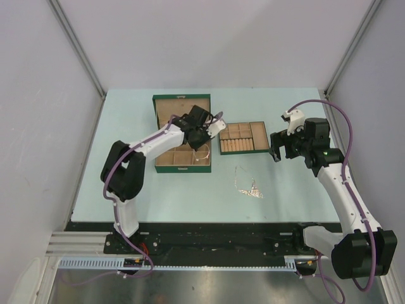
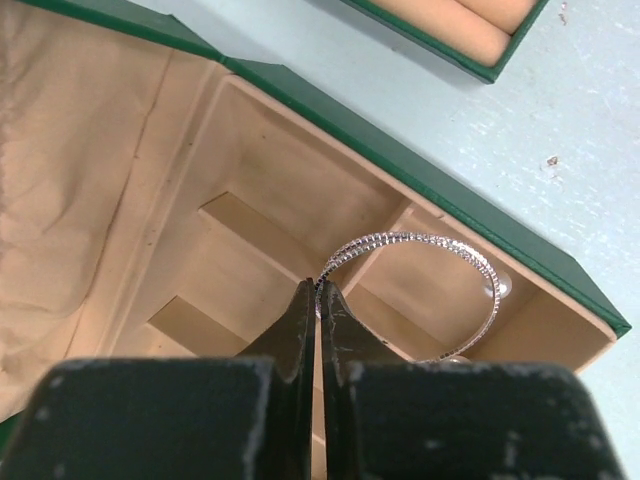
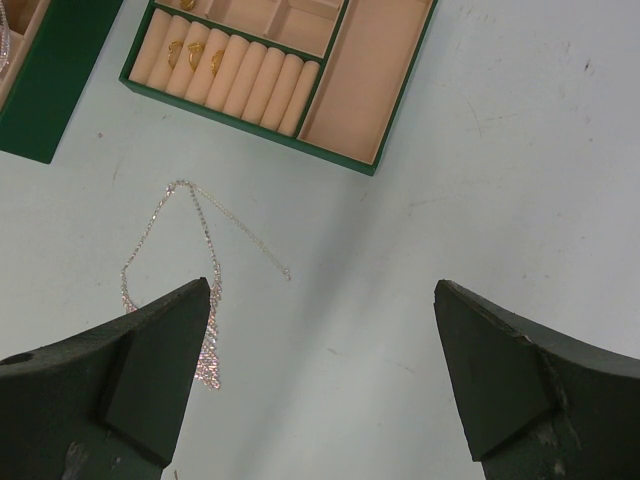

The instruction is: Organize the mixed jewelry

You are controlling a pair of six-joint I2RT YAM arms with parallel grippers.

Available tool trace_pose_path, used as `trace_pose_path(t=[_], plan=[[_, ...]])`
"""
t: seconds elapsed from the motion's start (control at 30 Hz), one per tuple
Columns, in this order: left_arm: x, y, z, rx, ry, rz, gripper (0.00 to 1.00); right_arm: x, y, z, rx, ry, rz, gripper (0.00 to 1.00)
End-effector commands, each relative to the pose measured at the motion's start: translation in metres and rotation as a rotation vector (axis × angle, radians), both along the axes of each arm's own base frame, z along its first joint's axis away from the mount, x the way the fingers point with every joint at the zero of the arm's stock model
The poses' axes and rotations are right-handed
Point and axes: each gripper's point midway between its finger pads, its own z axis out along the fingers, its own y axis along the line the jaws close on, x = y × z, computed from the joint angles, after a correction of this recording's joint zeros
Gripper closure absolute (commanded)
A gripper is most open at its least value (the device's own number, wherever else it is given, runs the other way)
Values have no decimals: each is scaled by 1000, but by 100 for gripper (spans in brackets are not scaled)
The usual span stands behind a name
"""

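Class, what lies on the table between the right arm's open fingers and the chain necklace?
Nothing. The stretch of table between the right fingers and the necklace is bare, which shows most clearly in the top view.

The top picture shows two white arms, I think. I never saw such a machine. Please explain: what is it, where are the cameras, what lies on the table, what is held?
It is two robot arms bolted to a table. The top picture looks down from above; the other two come from a camera on each wrist. The left claw is shut on a silver bangle over the open green box. The right claw is open and empty, near the necklace. A small divided tray lies nearby.
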Motion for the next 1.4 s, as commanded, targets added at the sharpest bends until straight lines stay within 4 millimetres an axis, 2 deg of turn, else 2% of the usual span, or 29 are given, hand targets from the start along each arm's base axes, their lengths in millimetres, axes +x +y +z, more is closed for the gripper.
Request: trace_pose_path(t=[0.0, 0.4, 0.9, 1.37], plan=[[3, -4, 0, 3, -37, 18, 100, 0, -1, 3, -6, -14, 10, 0], [-6, -2, -13, 43, -38, 4, 100, 0, -1, 3, 0, -13, 10, 0], [-21, -8, -30, 88, -18, -42, 99, 0, -2, 4, 1, -16, 7, 0], [-33, -4, -35, 118, 2, -58, 91, 0, -1, 5, 5, -18, 12, 0]])
